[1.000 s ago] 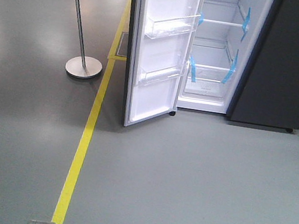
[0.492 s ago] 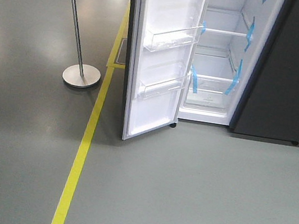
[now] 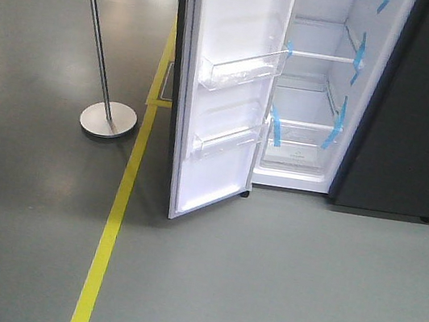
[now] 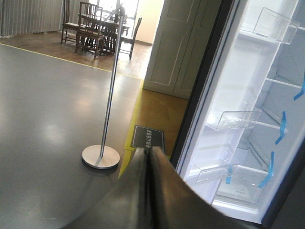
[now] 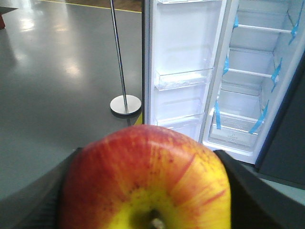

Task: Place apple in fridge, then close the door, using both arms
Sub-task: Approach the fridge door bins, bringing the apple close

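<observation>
Apple [image 5: 145, 179]: round, glossy skin, red streaks fading to a yellow patch around the stem. It is clamped between the dark matte fingers [image 5: 38, 200] of the right gripper [image 5: 150, 193], outside and in front of the fridge [image 3: 307, 94].

Left gripper [image 4: 149, 191]: jaws pressed together, seen as a blurred grey wedge with a thin dark seam; nothing is held.

Fridge interior: smooth white walls and flat white shelves, with blue tape [image 3: 275, 128] strips at the shelf ends.

Door [image 3: 237, 17]: swung wide open, white inside, dark edge. It carries clear plastic bins [image 3: 241, 67], which are shallow and rectangular.

Floor [image 3: 300, 289]: grey, semi-gloss, crossed by a yellow line [image 3: 109, 234]. A thin metal pole [image 3: 95, 36] on a round disc base [image 3: 108, 120] stands left of the door.
</observation>
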Robot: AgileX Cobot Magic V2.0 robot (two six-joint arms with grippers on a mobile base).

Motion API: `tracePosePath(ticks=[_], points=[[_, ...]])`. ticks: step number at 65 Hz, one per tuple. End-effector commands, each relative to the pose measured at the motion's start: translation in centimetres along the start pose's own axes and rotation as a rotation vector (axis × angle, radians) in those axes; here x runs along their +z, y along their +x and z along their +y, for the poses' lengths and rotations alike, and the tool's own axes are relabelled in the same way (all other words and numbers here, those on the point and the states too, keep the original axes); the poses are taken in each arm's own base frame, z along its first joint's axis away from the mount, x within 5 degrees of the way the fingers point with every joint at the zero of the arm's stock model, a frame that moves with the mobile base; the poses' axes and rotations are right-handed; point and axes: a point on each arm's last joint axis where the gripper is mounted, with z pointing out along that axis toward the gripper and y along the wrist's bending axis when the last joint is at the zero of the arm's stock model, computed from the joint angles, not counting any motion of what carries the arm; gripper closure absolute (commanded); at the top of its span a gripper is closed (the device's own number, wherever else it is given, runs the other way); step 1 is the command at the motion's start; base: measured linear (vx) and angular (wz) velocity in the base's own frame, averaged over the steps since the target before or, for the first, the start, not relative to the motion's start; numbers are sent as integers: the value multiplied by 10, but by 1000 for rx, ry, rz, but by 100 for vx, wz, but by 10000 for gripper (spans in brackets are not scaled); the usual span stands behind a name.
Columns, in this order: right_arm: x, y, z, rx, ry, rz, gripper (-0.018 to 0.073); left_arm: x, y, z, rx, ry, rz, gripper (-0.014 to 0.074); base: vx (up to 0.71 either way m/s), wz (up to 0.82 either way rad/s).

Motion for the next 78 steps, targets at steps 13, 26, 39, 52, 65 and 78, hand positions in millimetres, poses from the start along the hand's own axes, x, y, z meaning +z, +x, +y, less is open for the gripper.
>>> tracePosePath(ticks=[13,26,39,52,65,78], points=[[-3,-12,0,-4,12,-93,458,0,-10,-4,-13,32,-64,603,17,-1],[-3,-12,0,-4,12,-93,458,0,-10,-4,-13,32,-64,603,17,0],[-3,-12,0,-4,12,-93,458,0,-10,-4,-13,32,-64,603,16,-1],[-3,-12,0,-4,12,-93,458,0,-10,-4,-13,32,-64,603,15,0],[-3,-12,0,-4,12,-93,458,0,-10,-4,-13,32,-64,603,13,0],[-3,-12,0,-4,12,-93,458,0,-10,-4,-13,32,-64,603,13,0]])
